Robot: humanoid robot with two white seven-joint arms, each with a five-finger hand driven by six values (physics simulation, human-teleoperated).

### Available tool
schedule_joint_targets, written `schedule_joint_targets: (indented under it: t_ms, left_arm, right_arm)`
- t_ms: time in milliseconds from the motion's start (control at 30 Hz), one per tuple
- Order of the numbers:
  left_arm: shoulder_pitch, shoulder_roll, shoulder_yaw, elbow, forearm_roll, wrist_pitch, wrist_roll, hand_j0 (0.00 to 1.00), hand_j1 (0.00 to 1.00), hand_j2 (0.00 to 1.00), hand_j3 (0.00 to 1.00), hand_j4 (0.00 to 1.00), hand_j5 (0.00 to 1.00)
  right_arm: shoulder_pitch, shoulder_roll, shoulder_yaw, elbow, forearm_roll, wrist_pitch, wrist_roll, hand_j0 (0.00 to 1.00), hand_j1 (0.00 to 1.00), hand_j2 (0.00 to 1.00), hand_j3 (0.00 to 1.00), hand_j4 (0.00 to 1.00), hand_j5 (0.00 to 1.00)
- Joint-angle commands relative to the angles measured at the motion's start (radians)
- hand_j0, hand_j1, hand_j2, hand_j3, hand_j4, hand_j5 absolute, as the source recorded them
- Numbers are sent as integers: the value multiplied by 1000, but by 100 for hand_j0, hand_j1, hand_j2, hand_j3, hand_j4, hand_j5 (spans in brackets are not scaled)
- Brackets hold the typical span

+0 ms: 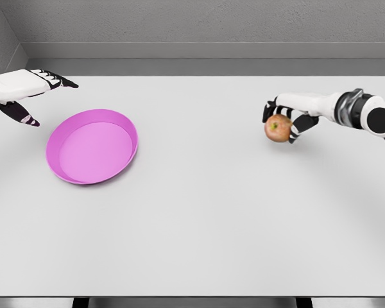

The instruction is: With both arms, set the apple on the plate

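Head view, near to far, all positions given relative to the plate.

Nearest: front edge of white table (199, 256), broad bare surface spanning the whole width, in front of the plate.

Middle ground, left: pink plate (92, 154), shallow and round with a raised rim, resting flat on the table, nothing on it.

Middle ground, far to the right of the plate and slightly behind it: apple (278, 128), reddish with a yellow-green patch, well apart from the plate. Wrapped by right hand (294, 117), dark-tipped fingers (299, 128) curled around the upper left and top of the fruit, thumb at the right side of it; grip closed on the apple. Unclear whether the apple touches the table or hangs just above it; small shadow directly beneath. White right forearm with grey and black wrist joint extending from the right picture edge, level with the hand.

Farther, just left of and behind the plate: left hand (31, 90), entering from the left picture edge, fingers stretched out and pointing right, thumb (19, 113) hanging lower toward the plate's rim; relaxed and spread, holding nothing. Near the plate's upper left rim but not touching it.

Farthest: back edge of the table behind the plate, then grey wall (199, 25) with a pale ledge along its base.
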Motion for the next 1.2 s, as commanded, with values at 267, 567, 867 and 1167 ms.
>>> schedule_joint_targets:
  t_ms: [267,567,867,1167]
  left_arm:
    - [0,3,1,1,7,2,2,100,100,100,100,100,100]
    - [0,3,3,-1,9,2,2,100,100,100,100,100,100]
    - [0,3,6,-1,6,2,2,100,100,100,100,100,100]
    - [0,3,6,-1,6,2,0,100,100,100,100,100,100]
  right_arm:
    - [3,70,3,-133,-2,-7,0,47,47,47,47,47,47]
    - [6,151,29,-178,0,-7,0,48,48,48,48,48,48]
    - [-3,214,67,-176,0,2,0,47,47,47,47,47,47]
    - [-20,228,80,-167,1,5,0,100,100,100,100,100,100]
